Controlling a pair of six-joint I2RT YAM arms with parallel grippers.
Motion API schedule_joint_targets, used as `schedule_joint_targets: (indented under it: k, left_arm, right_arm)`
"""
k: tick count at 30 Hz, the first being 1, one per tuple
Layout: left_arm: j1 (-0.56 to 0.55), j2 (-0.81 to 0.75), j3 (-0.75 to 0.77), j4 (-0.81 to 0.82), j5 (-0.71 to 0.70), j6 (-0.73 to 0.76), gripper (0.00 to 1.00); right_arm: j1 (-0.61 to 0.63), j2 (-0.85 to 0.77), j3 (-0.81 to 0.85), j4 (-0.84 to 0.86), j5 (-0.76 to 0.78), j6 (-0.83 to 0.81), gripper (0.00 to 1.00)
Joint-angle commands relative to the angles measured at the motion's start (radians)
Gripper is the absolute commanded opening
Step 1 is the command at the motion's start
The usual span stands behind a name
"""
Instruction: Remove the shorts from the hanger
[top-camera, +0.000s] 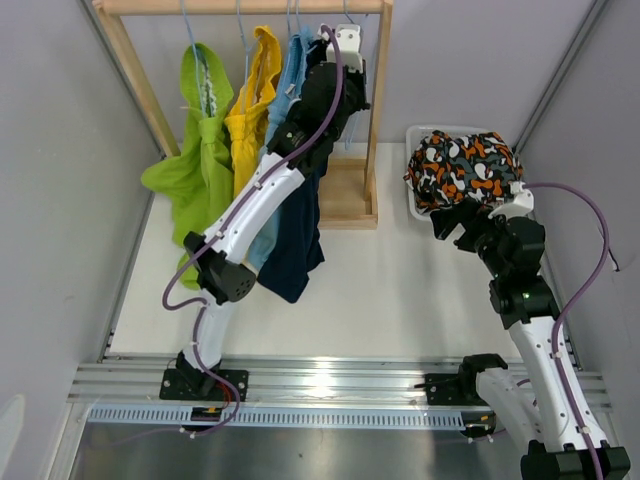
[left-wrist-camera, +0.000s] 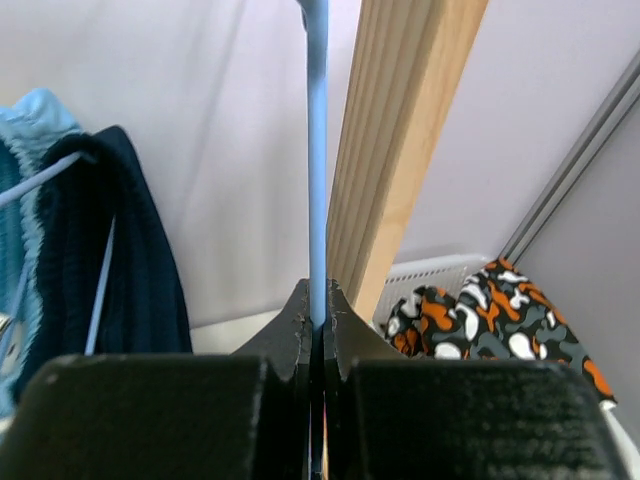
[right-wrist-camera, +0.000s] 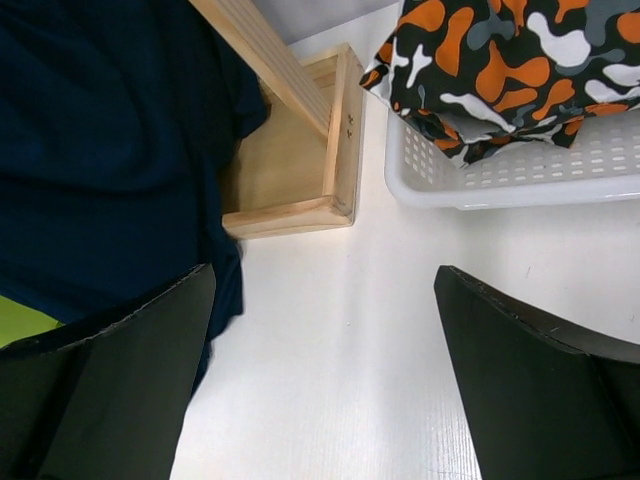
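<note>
Lime green shorts (top-camera: 195, 170), yellow shorts (top-camera: 255, 100), light blue shorts (top-camera: 295, 60) and navy shorts (top-camera: 295, 245) hang on hangers from the wooden rack (top-camera: 375, 110). The orange-black-white patterned shorts (top-camera: 465, 165) lie in a white basket (top-camera: 412, 140). My left gripper (left-wrist-camera: 318, 300) is raised beside the rack's right post, shut on a thin light-blue hanger (left-wrist-camera: 317, 150) to the right of the navy shorts (left-wrist-camera: 140, 260). No fabric shows on the length of hanger in view. My right gripper (right-wrist-camera: 325, 275) is open over the white table, just in front of the basket (right-wrist-camera: 520, 175), holding nothing.
The rack's wooden base (right-wrist-camera: 300, 190) sits left of the basket, with the navy shorts (right-wrist-camera: 110, 150) hanging in front of it. Grey walls close in both sides. A metal rail (top-camera: 320, 385) runs along the near edge.
</note>
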Motion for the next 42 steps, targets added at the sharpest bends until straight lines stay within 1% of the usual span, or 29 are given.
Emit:
schedule_joint_targets:
  k: [1,6,11,17,20,22,23,24,26,27,28,29,30,31,32,33,36,37,40,42]
  left_arm:
    - [0.033,0.042,0.06,0.138,0.068,-0.028,0.0]
    - [0.088,0.104,0.084,0.221,0.134,-0.104,0.01]
    - [0.122,0.145,0.09,0.264,0.171,-0.157,0.03]
    - [0.125,0.165,0.086,0.241,0.206,-0.152,0.05]
    - [0.124,0.153,0.078,0.207,0.221,-0.146,0.08]
    - [0.122,0.134,0.061,0.192,0.238,-0.138,0.11]
    - [0.115,0.121,0.038,0.172,0.24,-0.125,0.15]
    - [0.11,0.084,0.009,0.16,0.249,-0.119,0.28]
    - [0.093,0.035,-0.029,0.14,0.258,-0.099,0.44]
    - [0.087,-0.031,-0.102,0.119,0.266,-0.096,0.61]
    - [0.079,-0.068,-0.132,0.108,0.264,-0.094,0.72]
    - [0.067,-0.108,-0.159,0.099,0.26,-0.094,0.82]
    - [0.061,-0.149,-0.246,0.085,0.258,-0.095,0.91]
    - [0.052,-0.233,-0.274,0.074,0.258,-0.103,0.96]
    - [0.049,-0.273,-0.316,0.06,0.263,-0.105,0.99]
    - [0.046,-0.348,-0.345,0.022,0.263,-0.108,0.99]
    - [0.042,-0.461,-0.417,-0.042,0.266,-0.114,0.99]
    - [0.044,-0.526,-0.436,-0.053,0.243,-0.108,0.99]
    - [0.046,-0.618,-0.471,-0.093,0.193,-0.077,0.99]
    - [0.052,-0.643,-0.48,-0.109,0.172,-0.062,0.99]
  right_arm:
    - [0.007,-0.007,-0.009,0.03,-0.028,-0.007,1.0]
    - [0.02,-0.007,-0.024,0.049,-0.053,0.014,1.0]
    - [0.062,-0.01,-0.044,0.053,-0.027,0.017,0.99]
    - [0.114,0.003,-0.064,0.067,0.01,0.03,0.99]
    - [0.152,0.012,-0.064,0.072,0.038,0.036,0.99]
    - [0.172,0.015,-0.062,0.073,0.052,0.037,1.0]
    - [0.192,0.018,-0.062,0.072,0.061,0.037,1.0]
    - [0.203,0.018,-0.061,0.07,0.079,0.04,0.99]
    - [0.221,0.018,-0.056,0.061,0.096,0.04,0.99]
    - [0.235,0.015,-0.055,0.055,0.114,0.043,0.99]
    - [0.241,0.012,-0.053,0.046,0.121,0.042,0.99]
    - [0.247,0.007,-0.05,0.043,0.125,0.042,0.99]
    - [0.255,-0.002,-0.049,0.035,0.125,0.045,1.0]
    - [0.257,-0.01,-0.046,0.023,0.125,0.045,0.99]
    - [0.26,-0.014,-0.042,0.018,0.125,0.045,1.0]
    - [0.261,-0.028,-0.041,0.012,0.153,0.045,0.99]
    - [0.266,-0.054,-0.038,-0.009,0.158,0.047,0.99]
    - [0.267,-0.06,-0.038,-0.011,0.161,0.051,1.0]
    - [0.27,-0.074,-0.038,-0.025,0.161,0.059,0.99]
    - [0.273,-0.08,-0.039,-0.029,0.159,0.065,0.99]
